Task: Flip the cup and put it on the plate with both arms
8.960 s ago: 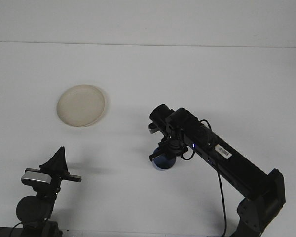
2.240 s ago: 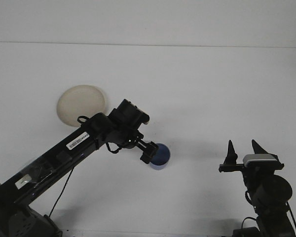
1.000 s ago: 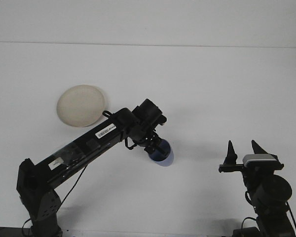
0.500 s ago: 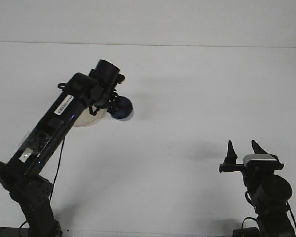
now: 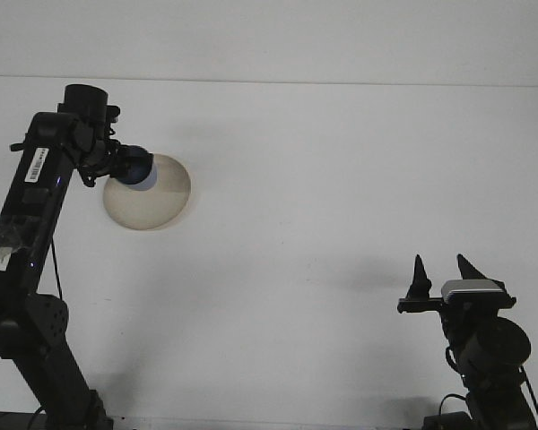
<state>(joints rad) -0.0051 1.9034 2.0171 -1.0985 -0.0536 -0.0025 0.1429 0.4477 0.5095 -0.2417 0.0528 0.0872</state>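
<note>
Up near the worktop's point(image 5: 341, 179) far left corner, the left claw point(image 5: 117, 166) grips the blue cup point(image 5: 136, 167) over the cream plate's point(image 5: 152, 197) left rim; its fingers are mostly hidden. Near the right front edge, the right claw point(image 5: 439, 270) stands spread, empty.

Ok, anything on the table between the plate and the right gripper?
Nothing. In the front view the white table is bare from the plate across to the right gripper, which is parked open low on the right.
</note>
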